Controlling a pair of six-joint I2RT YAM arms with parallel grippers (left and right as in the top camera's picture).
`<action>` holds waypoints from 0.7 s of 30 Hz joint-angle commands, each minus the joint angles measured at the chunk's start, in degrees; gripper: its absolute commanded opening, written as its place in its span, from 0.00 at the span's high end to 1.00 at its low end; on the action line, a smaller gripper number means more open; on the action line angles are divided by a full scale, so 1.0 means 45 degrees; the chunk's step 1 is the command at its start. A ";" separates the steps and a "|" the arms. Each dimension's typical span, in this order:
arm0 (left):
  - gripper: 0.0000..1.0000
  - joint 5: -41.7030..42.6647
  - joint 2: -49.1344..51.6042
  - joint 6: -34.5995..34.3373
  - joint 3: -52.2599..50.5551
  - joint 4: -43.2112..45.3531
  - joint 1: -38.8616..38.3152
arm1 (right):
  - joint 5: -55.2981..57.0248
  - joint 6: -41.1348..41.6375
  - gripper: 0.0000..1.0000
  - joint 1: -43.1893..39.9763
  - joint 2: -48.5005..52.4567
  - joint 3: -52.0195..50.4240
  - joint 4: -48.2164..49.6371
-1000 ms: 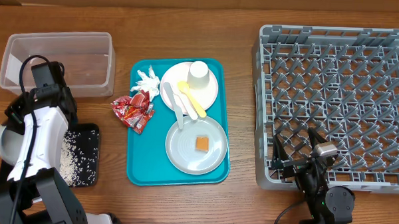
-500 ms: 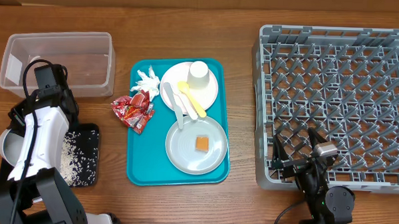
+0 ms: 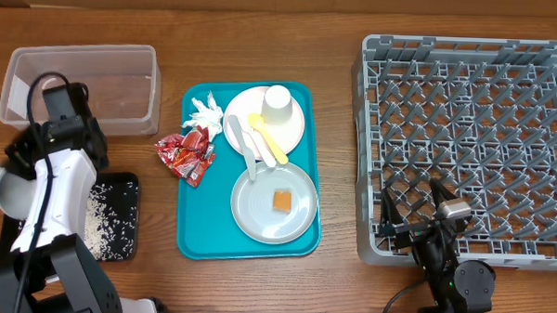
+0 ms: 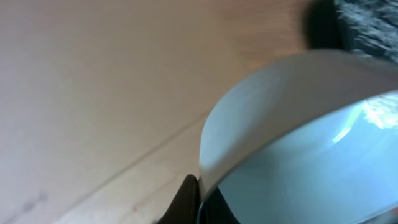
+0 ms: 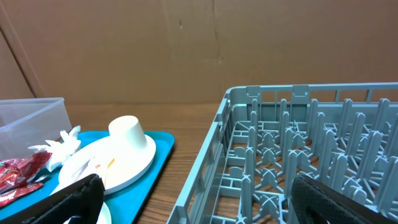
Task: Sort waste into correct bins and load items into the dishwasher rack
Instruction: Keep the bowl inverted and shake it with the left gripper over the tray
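Note:
My left gripper is shut on the rim of a small white bowl, held beside the black tray, which holds rice grains. In the left wrist view the jaws pinch the bowl's rim. The clear tub stands behind. Red wrappers and a white napkin lie at the teal tray's left edge. An orange cube sits on a plate. My right gripper is open and empty at the front edge of the grey rack.
The teal tray also carries a second plate with a white cup on it, plus white and yellow cutlery. The right wrist view shows the rack's wall, the cup and the open fingers.
My left arm has shifted slightly back and to the left with the bowl. The right arm has not moved.

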 commanded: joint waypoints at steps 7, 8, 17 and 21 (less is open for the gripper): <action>0.96 -0.2647 0.0049 0.3954 0.0165 0.4920 -0.0092 | 0.0180 -0.0044 0.00 0.0068 -0.0126 -0.0131 0.0063; 0.96 -0.2667 0.0049 0.3983 0.0165 0.4920 -0.0092 | 0.0180 -0.0044 0.00 0.0068 -0.0126 -0.0131 0.0063; 0.96 -0.3201 0.0049 0.3784 0.0165 0.3609 -0.0097 | 0.0180 -0.0044 0.00 0.0068 -0.0126 -0.0131 0.0063; 0.96 -0.3283 0.0049 0.3483 0.0165 0.3439 -0.0097 | 0.0180 -0.0044 0.00 0.0068 -0.0126 -0.0131 0.0063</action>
